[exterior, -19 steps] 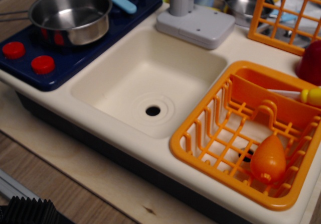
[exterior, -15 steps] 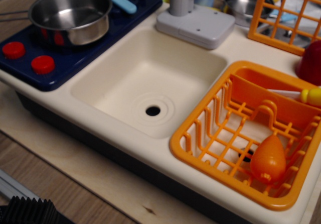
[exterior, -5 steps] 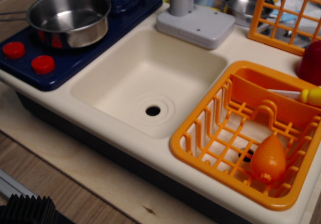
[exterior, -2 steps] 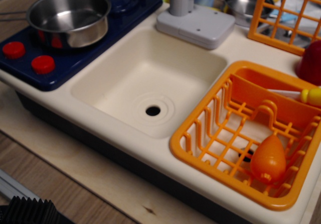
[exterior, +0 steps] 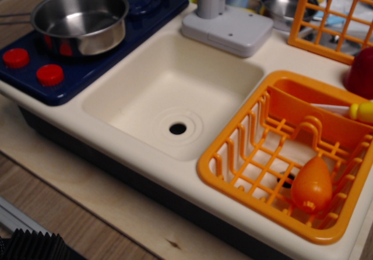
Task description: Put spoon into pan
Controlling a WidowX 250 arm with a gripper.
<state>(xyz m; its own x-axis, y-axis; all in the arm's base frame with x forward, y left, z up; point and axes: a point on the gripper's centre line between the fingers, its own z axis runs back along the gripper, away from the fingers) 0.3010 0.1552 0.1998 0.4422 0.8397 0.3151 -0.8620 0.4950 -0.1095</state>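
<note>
A shiny steel pan (exterior: 80, 16) stands on the dark blue toy stove (exterior: 140, 9) at the top left, its handle pointing off the left edge. Nothing lies inside the pan. The blue-handled spoon does not show anywhere in this view. No gripper or arm is in the frame.
A cream sink basin (exterior: 175, 94) with a drain hole fills the middle. A grey faucet base (exterior: 227, 24) stands behind it. An orange dish rack (exterior: 233, 155) at the right holds an orange toy (exterior: 312, 184) and a yellow-handled utensil (exterior: 361, 111). A second steel pot (exterior: 282, 0) and an orange grid (exterior: 332, 15) stand at the back right.
The blue-handled spoon that lay on the stove behind the pan rose toward the top edge and has left the view. The pan shifted slightly to the left.
</note>
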